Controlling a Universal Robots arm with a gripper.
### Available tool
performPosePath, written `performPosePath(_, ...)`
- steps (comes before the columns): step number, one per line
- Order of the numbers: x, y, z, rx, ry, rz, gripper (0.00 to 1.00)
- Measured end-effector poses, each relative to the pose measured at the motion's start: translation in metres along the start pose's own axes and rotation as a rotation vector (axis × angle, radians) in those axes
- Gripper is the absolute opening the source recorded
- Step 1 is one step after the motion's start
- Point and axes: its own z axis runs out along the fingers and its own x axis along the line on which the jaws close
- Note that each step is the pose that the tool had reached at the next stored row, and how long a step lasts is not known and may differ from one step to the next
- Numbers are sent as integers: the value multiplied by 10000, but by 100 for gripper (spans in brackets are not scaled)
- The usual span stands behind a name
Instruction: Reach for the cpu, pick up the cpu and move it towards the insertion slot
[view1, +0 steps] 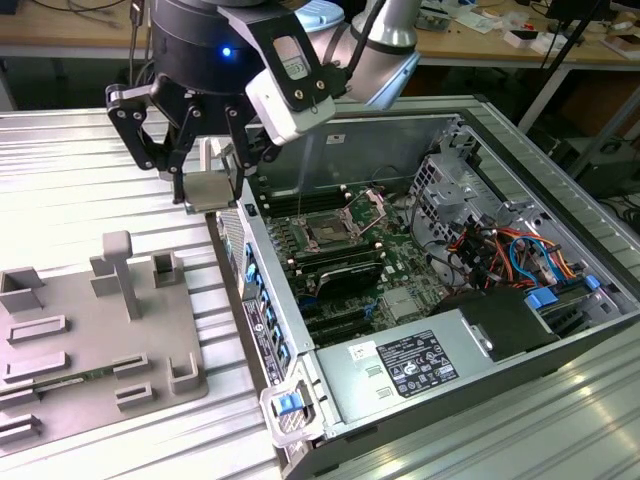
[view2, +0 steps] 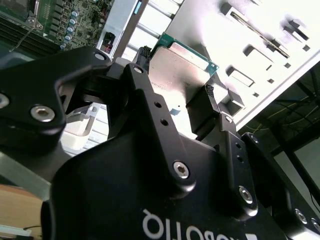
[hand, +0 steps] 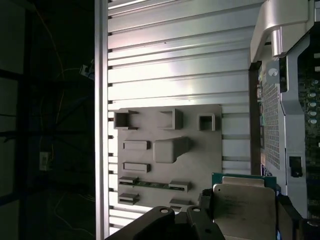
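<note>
gripper (view1: 205, 185): jaws pinching the cpu (view1: 209, 190) by its edges
cpu: lifted, just outside the case wall (view1: 262, 300), above the ribbed table (view1: 90, 170)
insertion slot (view1: 329, 231): bracket open, well apart from the cpu
fixture plate (view1: 90, 330): lying on the table

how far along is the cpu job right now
Reach and pick-up look done: the gripper is shut on the cpu, held in the air off the grey fixture plate, as both wrist views also show. In hand is the carry: the chip hangs just outside the open computer case. Left: it is not yet over the insertion slot, whose bracket stands open.
</note>
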Motion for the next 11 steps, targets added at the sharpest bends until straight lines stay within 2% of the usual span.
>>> performPosePath(11, -172, 1, -1, -1, -4, 0, 55)
